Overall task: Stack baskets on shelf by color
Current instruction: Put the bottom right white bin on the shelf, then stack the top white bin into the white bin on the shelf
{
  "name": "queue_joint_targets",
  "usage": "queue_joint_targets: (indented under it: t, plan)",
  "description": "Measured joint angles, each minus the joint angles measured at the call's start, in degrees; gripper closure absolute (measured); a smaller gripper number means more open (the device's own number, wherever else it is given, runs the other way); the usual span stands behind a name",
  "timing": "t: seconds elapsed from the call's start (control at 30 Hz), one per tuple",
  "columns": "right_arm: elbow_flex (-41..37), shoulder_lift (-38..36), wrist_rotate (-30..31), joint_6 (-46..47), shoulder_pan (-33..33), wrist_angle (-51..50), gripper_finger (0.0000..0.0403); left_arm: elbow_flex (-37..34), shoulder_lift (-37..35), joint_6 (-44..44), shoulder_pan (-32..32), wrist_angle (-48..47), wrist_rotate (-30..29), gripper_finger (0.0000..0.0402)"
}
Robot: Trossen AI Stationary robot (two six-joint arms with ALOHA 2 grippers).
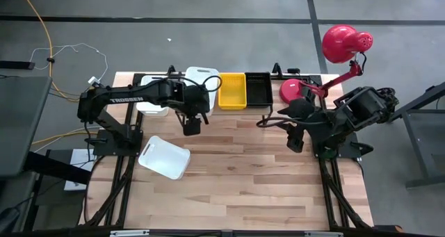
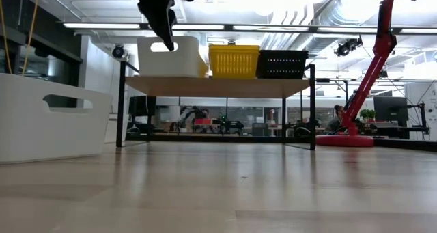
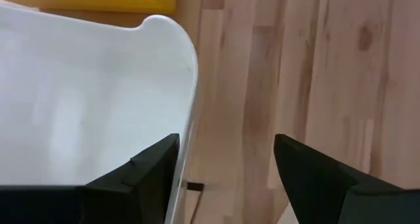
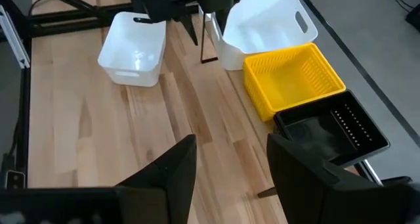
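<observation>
The shelf (image 2: 218, 87) stands along the table's far edge. Side by side on its plank top sit a white basket (image 1: 202, 80), a yellow basket (image 1: 232, 90) and a black basket (image 1: 259, 88). Another white basket (image 1: 164, 157) rests on its bottom on the tabletop at the near left. My left gripper (image 1: 192, 124) hangs open just in front of the shelf, by the near rim of the shelf's white basket (image 3: 92, 99), with that rim between its fingers. My right gripper (image 1: 295, 141) waits open and high over the table's right side, well clear of the baskets.
A red desk lamp (image 1: 344, 46) stands with its base (image 1: 292, 90) at the shelf's right end. More white plastic (image 1: 151, 106) shows under the left arm at the shelf's left end. Bare tabletop (image 1: 243, 181) lies across the middle and near side.
</observation>
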Motion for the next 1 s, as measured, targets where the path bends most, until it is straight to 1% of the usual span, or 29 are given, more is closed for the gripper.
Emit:
queue_joint_targets:
  t: [0.23, 0.37, 0.63, 0.83, 1.0]
  plan:
    - [0.0, -0.4, 0.2, -0.8, 0.0, -0.3, 0.0231, 0.0, 0.0, -2.3, -1.4, 0.2, 0.4, 0.0165]
    - [0.0, -0.5, 1.6, -0.9, 0.0, -0.3, 0.0231, 0.0, 0.0, -3.3, -1.8, 0.2, 0.8, 0.0165]
    - [0.0, -0.5, 2.5, -0.9, 0.0, -0.3, 0.0231, 0.0, 0.0, -3.4, -1.8, 2.1, 1.8, 0.0165]
    - [0.0, -0.5, 2.9, -0.9, 0.0, -0.3, 0.0231, 0.0, 0.0, -1.4, -1.7, 6.2, -2.5, 0.0165]
    - [0.0, -0.5, 3.3, -0.9, 0.0, -0.3, 0.0231, 2.9, 0.0, 0.7, -0.9, 5.5, -3.1, 0.0165]
